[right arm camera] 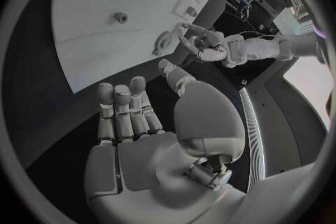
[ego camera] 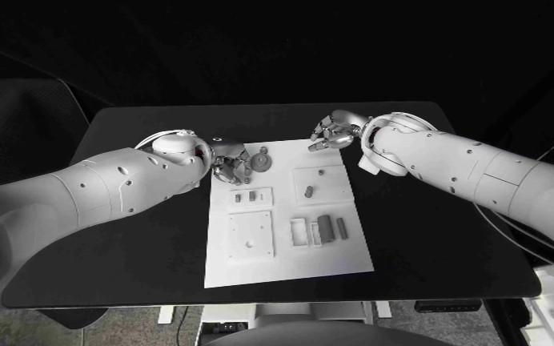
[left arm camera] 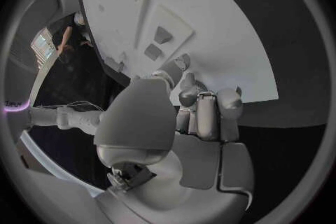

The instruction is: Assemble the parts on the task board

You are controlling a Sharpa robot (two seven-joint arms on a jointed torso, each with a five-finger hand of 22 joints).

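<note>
Two grey bars [ego camera: 334, 227] lie nearest you in the lower right part of the white task board [ego camera: 289, 262], beside a pale slotted tray [ego camera: 300, 231], with a square plate [ego camera: 250, 235] to their left in the head view. Above the plate you see two small dark parts [ego camera: 245, 197] in a shallow frame, and to the right of them two small dark parts sit in a square recess. Farther up, at the board's upper left corner, your left hand [ego camera: 230, 165] has its fingers curled beside a round grey disc [ego camera: 262, 160]; it does not grip the disc. At the board's upper right corner, your right hand [ego camera: 335, 133] hovers with its fingers loosely bent and apart, holding nothing; its wrist view shows the fingers [right arm camera: 122, 112] side by side over the black table [ego camera: 450, 242] just off the board's edge.
</note>
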